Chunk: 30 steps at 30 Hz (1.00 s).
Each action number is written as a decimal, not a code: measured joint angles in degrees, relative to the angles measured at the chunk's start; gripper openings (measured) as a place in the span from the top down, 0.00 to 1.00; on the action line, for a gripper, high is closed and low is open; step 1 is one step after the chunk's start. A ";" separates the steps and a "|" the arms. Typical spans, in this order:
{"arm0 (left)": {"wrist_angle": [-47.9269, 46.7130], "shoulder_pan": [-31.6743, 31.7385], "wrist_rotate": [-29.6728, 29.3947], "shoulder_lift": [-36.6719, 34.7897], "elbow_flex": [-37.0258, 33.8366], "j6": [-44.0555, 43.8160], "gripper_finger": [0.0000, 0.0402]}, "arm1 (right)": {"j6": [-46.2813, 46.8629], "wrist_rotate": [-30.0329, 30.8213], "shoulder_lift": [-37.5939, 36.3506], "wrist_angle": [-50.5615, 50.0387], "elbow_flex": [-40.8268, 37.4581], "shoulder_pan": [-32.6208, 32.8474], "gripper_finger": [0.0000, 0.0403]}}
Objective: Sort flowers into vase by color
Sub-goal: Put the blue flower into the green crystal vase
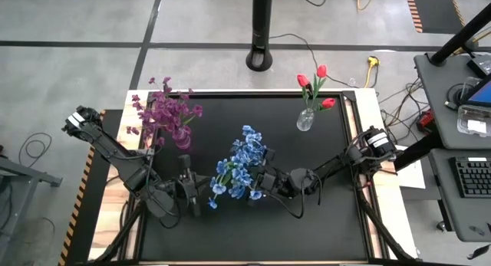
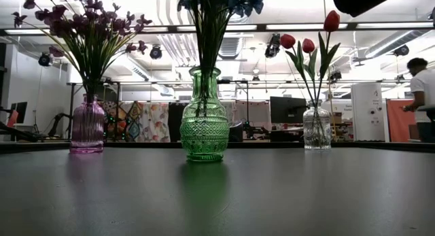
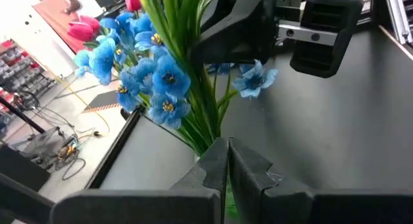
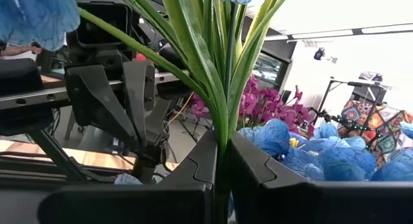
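With purple, blue and red bouquets already in separate vases, both grippers (image 1: 201, 191) (image 1: 261, 185) flank the green vase (image 2: 204, 120), fingers clenched, only the right one apparently pinching blue flowers' stems (image 4: 222, 88) to steady them.

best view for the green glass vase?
Low view: the ribbed green glass vase stands whole, side-on, centre table. High view hides it under the blue blossoms. Wrist views show mostly stems, not the vase.
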 joint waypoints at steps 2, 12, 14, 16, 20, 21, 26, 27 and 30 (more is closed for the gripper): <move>0.22 0.04 -0.02 0.00 0.04 2.03 1.00 | 0.39 -0.13 0.00 -0.02 -0.13 -0.07 0.96; 10.34 0.04 -5.16 -0.05 0.15 8.87 1.00 | 2.01 0.05 -0.05 -2.31 -0.16 -0.15 0.96; 12.18 0.04 -4.94 -0.09 0.15 9.70 0.98 | 2.04 0.29 -0.09 -2.39 -0.16 -0.15 0.96; 13.70 0.04 -3.01 -0.11 0.15 9.91 0.96 | 2.02 0.27 -0.09 -2.51 -0.16 -0.15 0.96; 16.82 0.55 -2.01 0.41 0.15 10.12 0.87 | 2.00 0.31 -0.09 -2.66 -0.18 -0.15 0.96; 17.74 0.92 -2.03 0.64 0.15 10.14 0.84 | 2.02 0.33 -0.09 -2.71 -0.18 -0.15 0.96; 22.50 2.68 -1.99 2.26 0.15 11.89 0.67 | 2.02 0.42 -0.09 -2.75 -0.18 -0.18 0.96; 23.86 3.17 -1.97 2.81 0.15 12.91 0.63 | 2.02 0.42 -0.09 -2.75 -0.18 -0.18 0.96; 27.16 4.97 -1.91 4.53 0.15 15.48 0.54 | 1.97 0.46 -0.09 -2.75 -0.18 -0.18 0.96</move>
